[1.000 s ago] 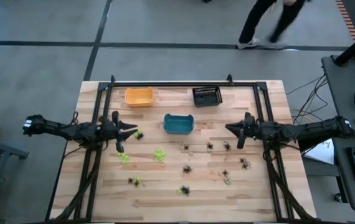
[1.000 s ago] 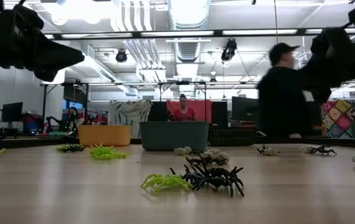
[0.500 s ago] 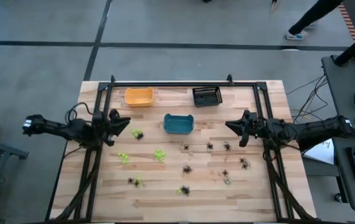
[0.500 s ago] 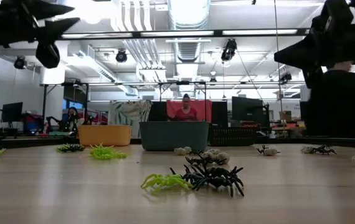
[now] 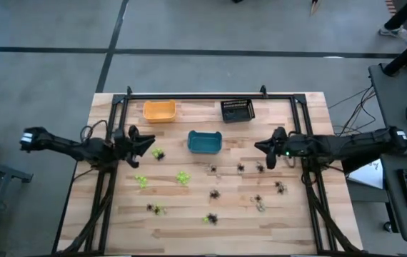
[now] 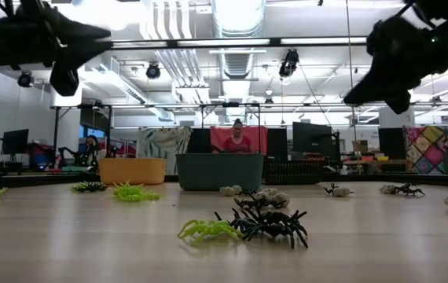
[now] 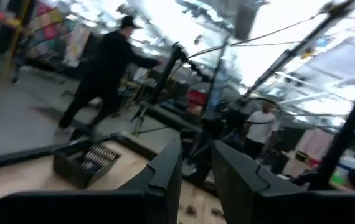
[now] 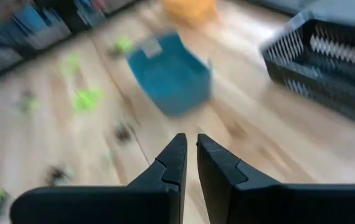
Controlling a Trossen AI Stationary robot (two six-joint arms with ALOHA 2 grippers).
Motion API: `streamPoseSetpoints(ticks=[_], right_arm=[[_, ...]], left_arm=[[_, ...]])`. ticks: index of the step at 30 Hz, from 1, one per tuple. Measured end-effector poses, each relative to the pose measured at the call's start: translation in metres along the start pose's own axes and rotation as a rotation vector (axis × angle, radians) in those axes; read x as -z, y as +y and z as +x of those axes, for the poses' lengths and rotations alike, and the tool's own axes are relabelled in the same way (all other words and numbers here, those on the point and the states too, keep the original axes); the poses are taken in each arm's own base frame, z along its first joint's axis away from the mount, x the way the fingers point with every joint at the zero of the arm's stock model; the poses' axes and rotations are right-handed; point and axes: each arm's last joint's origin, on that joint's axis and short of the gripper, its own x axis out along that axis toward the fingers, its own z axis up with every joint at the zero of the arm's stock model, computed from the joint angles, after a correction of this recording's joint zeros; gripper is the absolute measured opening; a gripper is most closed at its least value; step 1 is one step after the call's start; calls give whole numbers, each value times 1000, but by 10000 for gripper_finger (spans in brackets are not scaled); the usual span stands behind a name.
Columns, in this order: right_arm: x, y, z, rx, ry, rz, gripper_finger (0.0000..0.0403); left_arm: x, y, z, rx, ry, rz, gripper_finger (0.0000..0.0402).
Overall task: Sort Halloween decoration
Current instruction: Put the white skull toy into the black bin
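The Halloween decoration pieces lie scattered on the wooden table: lime green ones (image 5: pixel 183 177), black ones (image 5: pixel 215 193) and pale ones (image 5: pixel 260 208). In the low view a green and a black piece (image 6: pixel 240 224) lie close to the camera. My left gripper (image 5: pixel 149 141) hovers over the table's left part, tipped a little upward, its fingers (image 7: pixel 165 180) slightly apart with nothing between them. My right gripper (image 5: pixel 259 146) hovers over the right part, slanting down toward the teal bin (image 8: pixel 168 74), shut and empty (image 8: pixel 191 146).
An orange bin (image 5: pixel 160 111) and a black bin (image 5: pixel 237 110) stand at the far edge, and the teal bin (image 5: pixel 204 142) stands near the middle. A black frame (image 5: pixel 196 95) runs round the table. A person (image 7: pixel 103 74) walks in the room beyond.
Both grippers have risen above the table. My left gripper has rolled about its own line and tipped upward. My right gripper has also gone a little toward the table's middle. Beyond the far edge a person has walked off to the right.
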Motion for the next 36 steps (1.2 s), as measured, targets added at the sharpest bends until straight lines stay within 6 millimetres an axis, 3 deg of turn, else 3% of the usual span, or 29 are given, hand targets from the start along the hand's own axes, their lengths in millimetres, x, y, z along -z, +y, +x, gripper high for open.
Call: streamPoseSetpoints(ticks=[8,13,18,28,36], right_arm=[[-16,11,6,56,92,30,28],[-31,21,10,49,82,11,28],[-41,30,16,41,99,-96,28],[-68,46,18,-1,65,-90,28],[-72,50,14,-95,80,-197,28]], left_arm=[[20,3,8,-86,112,-161,72],[29,4,11,-103,163,-34,72],[39,2,13,4,265,95,72],[35,-4,15,26,187,1,72],[30,-11,15,131,154,18,72]])
